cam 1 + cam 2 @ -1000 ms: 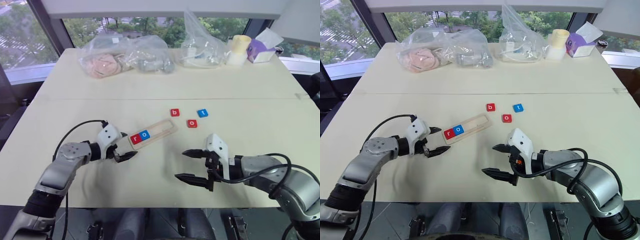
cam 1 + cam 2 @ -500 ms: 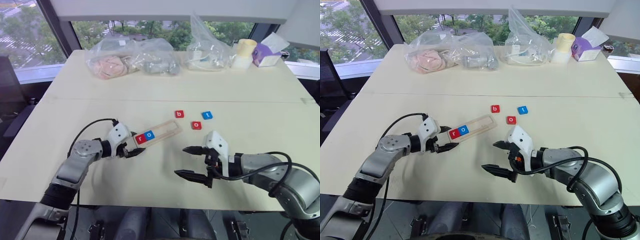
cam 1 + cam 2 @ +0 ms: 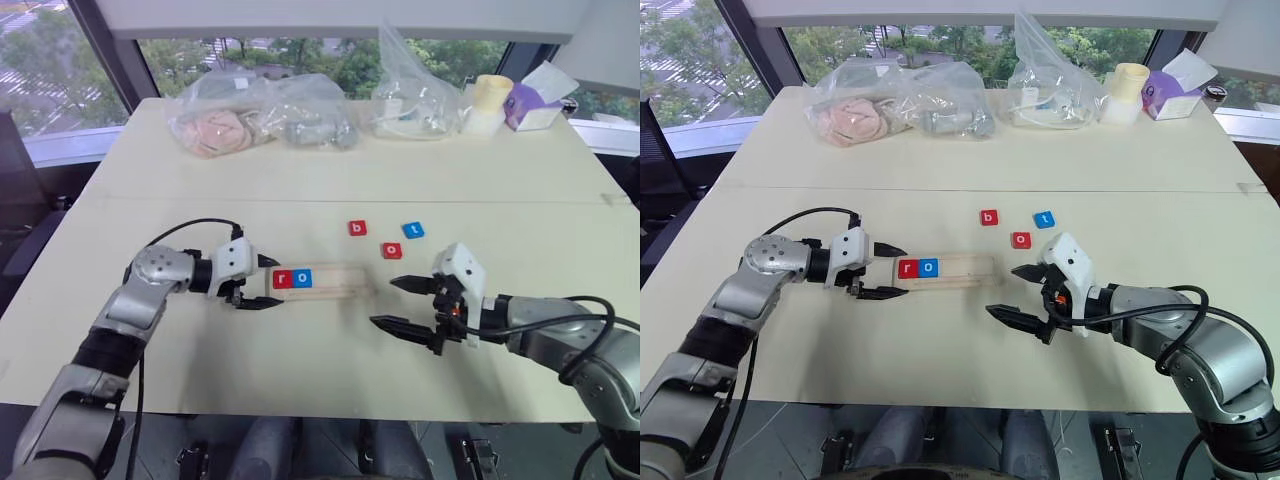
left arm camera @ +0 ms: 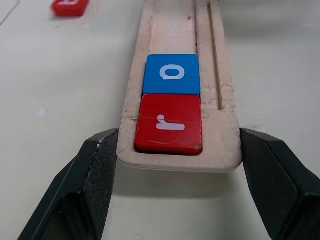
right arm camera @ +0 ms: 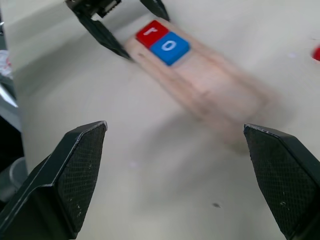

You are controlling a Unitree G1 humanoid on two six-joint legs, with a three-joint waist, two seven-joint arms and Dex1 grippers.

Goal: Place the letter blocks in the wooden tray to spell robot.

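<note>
The empty end of the long pale wooden tray (image 5: 200,75) is smeared by blur in the right wrist view. In the left wrist view, a small flat red letter tile (image 4: 70,7) is cut off by the picture's edge, its letter unreadable. The contents of the crumpled clear plastic bags (image 3: 262,115) stay indistinct.

It looks like an office high up: a big pale table (image 3: 300,170) by wide windows (image 3: 300,50), with trees and streets far below.
</note>
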